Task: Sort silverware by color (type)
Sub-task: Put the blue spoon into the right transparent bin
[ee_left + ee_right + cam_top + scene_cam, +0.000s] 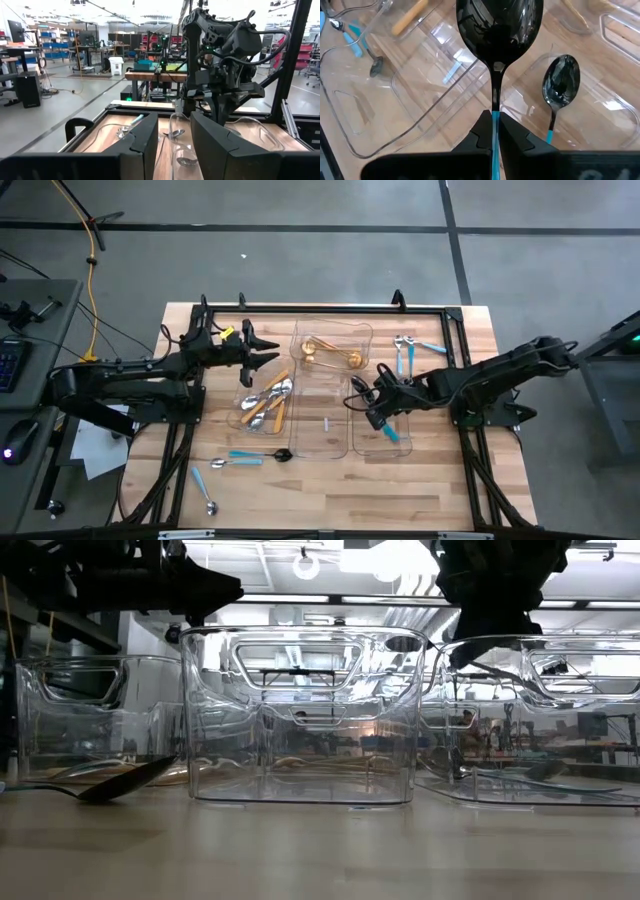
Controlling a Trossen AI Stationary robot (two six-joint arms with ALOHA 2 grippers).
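My left pincer (268, 348) parted, empty, waiting over left tray (252, 417) with orange spoons (266, 405). My right pincer (369, 400) clamped on teal-handled dark spoon (495, 30), above right tray (376, 446). Step: delivering. Next: lower beside twin spoon (561, 80), release.

I see three clear trays (331, 380) standing side by side mid-surface (400, 490), their walls blocking any low sideways pass. Nearer me than the trays, bare wood lies open, except for a dark spoon (262, 454) and blue-handled pieces (201, 485) at the left.
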